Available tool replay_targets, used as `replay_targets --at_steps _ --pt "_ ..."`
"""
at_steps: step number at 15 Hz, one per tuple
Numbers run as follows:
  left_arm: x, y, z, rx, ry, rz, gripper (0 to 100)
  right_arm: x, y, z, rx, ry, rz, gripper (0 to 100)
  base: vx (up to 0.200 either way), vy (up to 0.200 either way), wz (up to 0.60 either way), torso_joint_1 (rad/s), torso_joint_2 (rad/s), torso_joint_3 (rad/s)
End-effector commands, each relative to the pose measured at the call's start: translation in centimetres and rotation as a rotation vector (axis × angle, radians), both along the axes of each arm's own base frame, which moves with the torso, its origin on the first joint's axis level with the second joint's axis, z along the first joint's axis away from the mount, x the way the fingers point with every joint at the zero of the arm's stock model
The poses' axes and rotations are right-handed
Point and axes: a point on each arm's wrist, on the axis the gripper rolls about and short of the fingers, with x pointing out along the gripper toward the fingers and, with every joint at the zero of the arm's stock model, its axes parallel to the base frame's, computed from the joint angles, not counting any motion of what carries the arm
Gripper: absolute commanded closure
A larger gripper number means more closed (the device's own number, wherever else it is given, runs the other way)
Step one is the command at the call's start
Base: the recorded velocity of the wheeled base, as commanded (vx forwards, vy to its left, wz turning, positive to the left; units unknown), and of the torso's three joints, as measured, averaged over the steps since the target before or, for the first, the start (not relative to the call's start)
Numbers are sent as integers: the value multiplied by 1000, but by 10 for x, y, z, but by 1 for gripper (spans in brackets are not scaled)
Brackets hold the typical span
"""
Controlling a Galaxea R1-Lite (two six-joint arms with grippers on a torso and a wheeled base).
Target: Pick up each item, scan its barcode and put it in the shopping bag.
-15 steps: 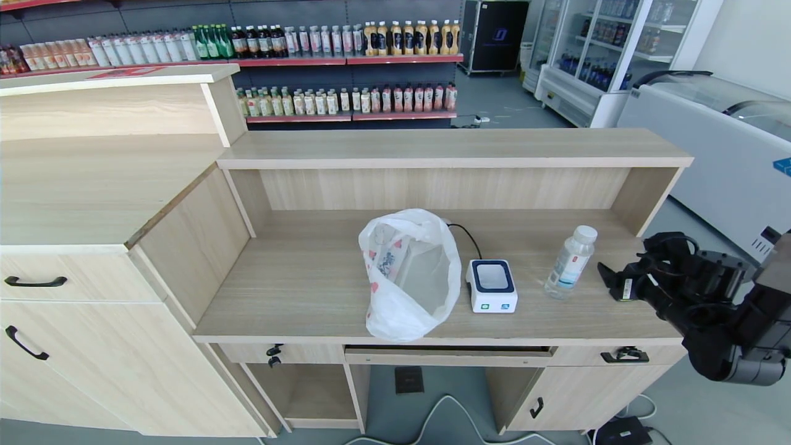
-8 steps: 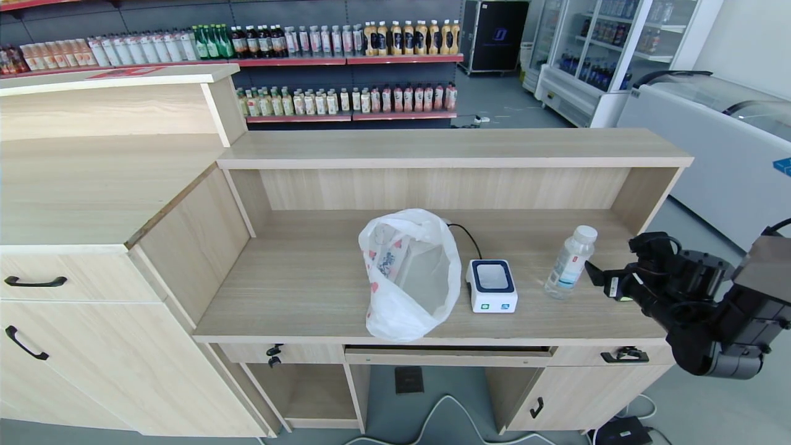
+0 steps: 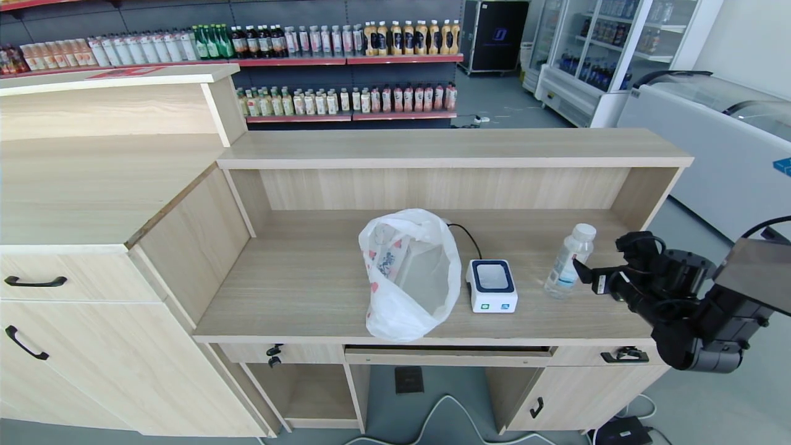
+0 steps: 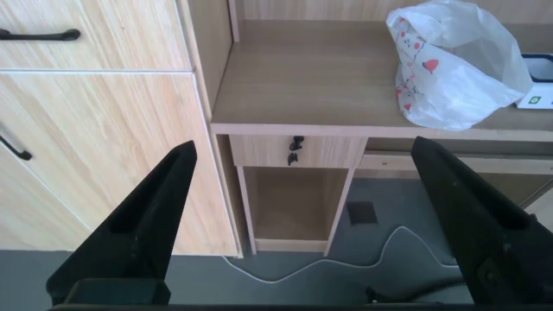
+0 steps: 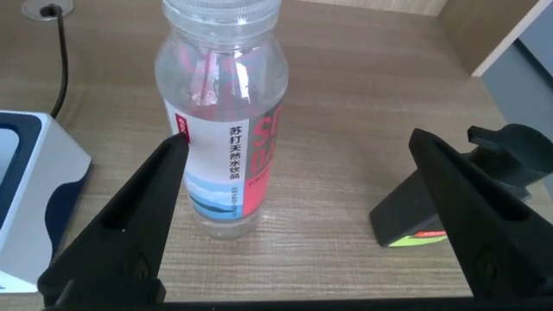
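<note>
The clear bottle [image 3: 569, 262] stands upright on the counter [image 3: 309, 284], right of the scanner [image 3: 491, 285]. Its label is white, red and blue, with printed characters. The right gripper [image 3: 587, 276] is just beside it, fingers spread wide and empty. The shopping bag [image 3: 409, 275] sits left of the scanner. The left gripper [image 4: 302, 147] gapes wide, holding nothing.

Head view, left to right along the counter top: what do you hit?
shopping bag → scanner → water bottle → right gripper, open, at the bottle's right side.
</note>
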Motion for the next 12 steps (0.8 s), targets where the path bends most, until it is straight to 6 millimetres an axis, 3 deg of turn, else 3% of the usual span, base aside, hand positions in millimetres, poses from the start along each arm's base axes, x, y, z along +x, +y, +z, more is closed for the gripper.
replay_targets --at_steps 1,12 --pt "0 0 0 0 0 0 0 9 3 -2 -2 -14 11 0 0 0 0 0 0 0" --pt "0 0 0 0 0 0 0 38 23 -24 41 -27 68 0 0 0 0 0 0 0"
